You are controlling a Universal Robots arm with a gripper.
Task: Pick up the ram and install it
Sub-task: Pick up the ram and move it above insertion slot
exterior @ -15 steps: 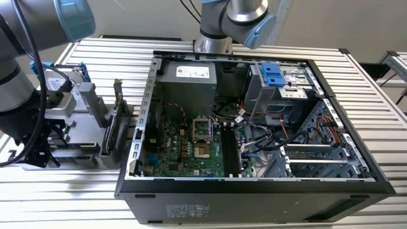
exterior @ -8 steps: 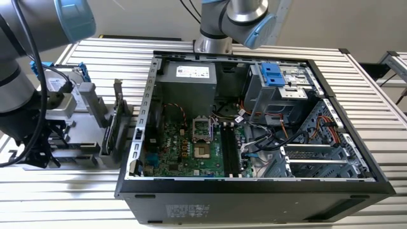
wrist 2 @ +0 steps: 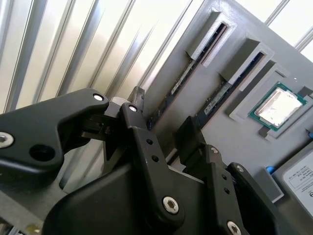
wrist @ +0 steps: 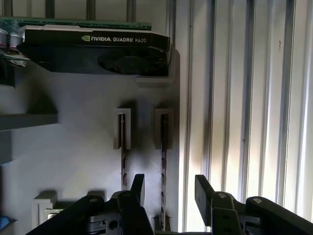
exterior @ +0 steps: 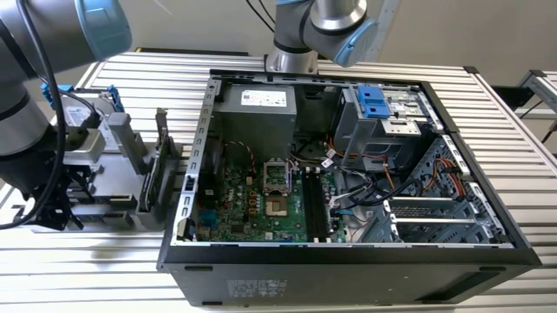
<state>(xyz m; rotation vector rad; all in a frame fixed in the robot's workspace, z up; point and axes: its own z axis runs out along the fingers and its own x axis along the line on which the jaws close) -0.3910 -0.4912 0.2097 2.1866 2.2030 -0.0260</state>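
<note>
Alignment counts most here. On the exterior view's left stands the grey holder (exterior: 104, 189); the gripper (wrist: 170, 178) hangs above it, jaws wide and empty, the ram (wrist: 164, 156) on edge in its slot, in line between them. Closing square and centred on the stick seems wise. Rightward, the computer case (exterior: 348, 261) lies open, its memory slots (exterior: 314, 208) looking bare. White lettering marks the graphics card (wrist: 98, 51); a pale label marks the power supply (exterior: 252, 124).
</note>
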